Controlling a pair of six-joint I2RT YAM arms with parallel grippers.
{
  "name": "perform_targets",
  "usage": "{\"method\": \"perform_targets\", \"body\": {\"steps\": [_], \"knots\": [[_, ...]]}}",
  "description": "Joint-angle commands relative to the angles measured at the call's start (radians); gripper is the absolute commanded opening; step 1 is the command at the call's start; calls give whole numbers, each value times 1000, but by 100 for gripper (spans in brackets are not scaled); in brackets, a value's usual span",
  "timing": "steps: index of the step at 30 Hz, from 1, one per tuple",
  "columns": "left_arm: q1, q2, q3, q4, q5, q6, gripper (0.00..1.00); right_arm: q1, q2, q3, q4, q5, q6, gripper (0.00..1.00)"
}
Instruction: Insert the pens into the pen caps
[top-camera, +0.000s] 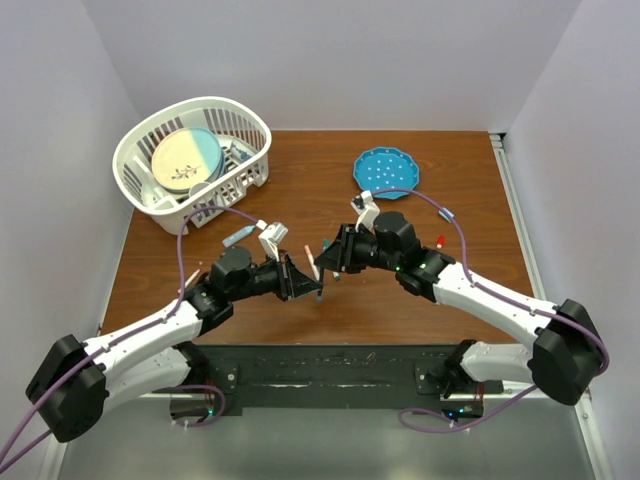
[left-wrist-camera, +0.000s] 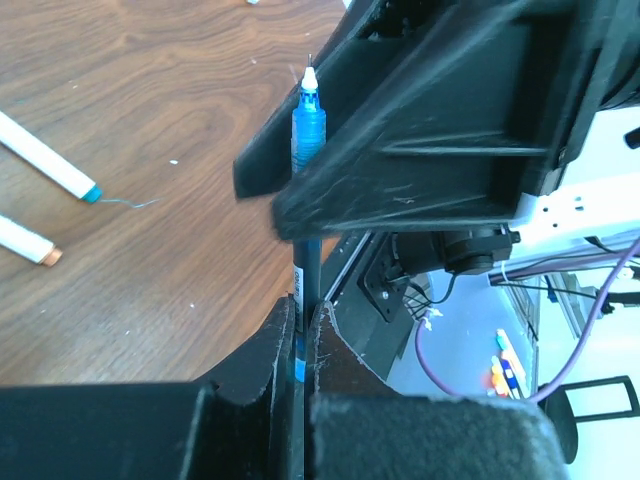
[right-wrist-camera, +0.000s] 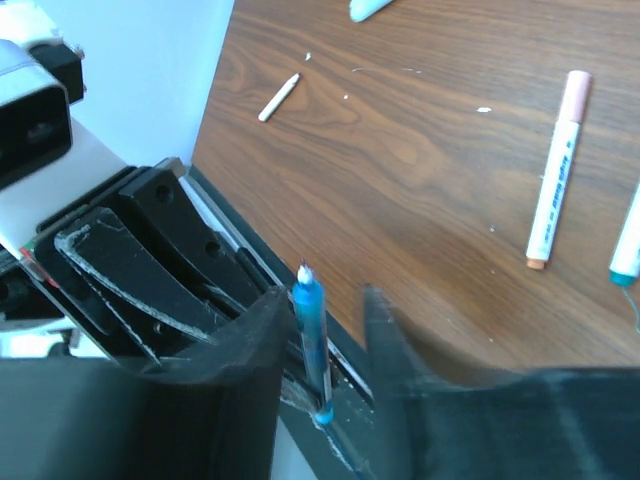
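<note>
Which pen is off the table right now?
The blue pen, clamped in the left gripper. The teal-tipped pen and the orange-tipped pen both lie flat on the table.

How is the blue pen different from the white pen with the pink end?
The blue pen has a blue barrel; the white pen is white with a pink end. The blue pen is pinched in the left gripper, off the table; the white pen lies flat on the table, with no gripper on it. Both are thin pens.
</note>
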Motion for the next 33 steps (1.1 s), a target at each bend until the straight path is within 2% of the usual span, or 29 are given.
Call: {"method": "perform_targets", "body": {"steps": [1, 3, 4, 8, 11, 13, 16, 17, 18, 19, 20, 21, 22, 24, 28, 31, 33], "knots": [[-1, -15, -2, 83, 47, 30, 0, 27, 4, 52, 64, -5, 2, 13], [-3, -14, 1, 88, 66, 35, 2, 33, -10, 48, 85, -1, 4, 0], [-3, -8, 0, 97, 73, 38, 13, 38, -13, 44, 96, -2, 10, 0], [-3, 14, 0, 125, 98, 38, 29, 49, -21, 42, 139, -20, 33, 0], [-3, 31, 7, 133, 106, 42, 30, 59, -24, 48, 140, -27, 36, 0], [-3, 43, 14, 134, 109, 47, 27, 64, -27, 52, 136, -17, 33, 0], [-1, 49, 17, 128, 110, 50, 0, 67, -28, 64, 110, -11, 18, 0], [-3, 49, 18, 126, 107, 50, 0, 69, -28, 67, 90, -7, 13, 0], [-1, 48, 15, 125, 107, 51, 0, 69, -30, 68, 82, -5, 7, 2], [-1, 44, 15, 119, 106, 55, 0, 70, -33, 78, 67, 12, -5, 11], [-3, 41, 15, 114, 99, 59, 0, 70, -47, 85, 15, 27, -15, 21], [-1, 37, 15, 107, 92, 68, 0, 70, -59, 93, -14, 44, -24, 36], [-1, 19, 17, 75, 83, 93, 0, 70, -71, 113, -37, 88, -54, 41], [0, -29, 26, 28, 21, 136, 0, 70, -114, 146, -189, 156, -97, 48], [2, -142, 40, -108, -118, 196, 0, 63, -182, 179, -411, 387, -185, 50], [5, -236, 55, -179, -193, 232, 0, -5, -199, 183, -621, 539, -211, 50], [6, -282, 85, -226, -198, 281, 0, -117, -188, 168, -694, 581, -217, 49]]}}
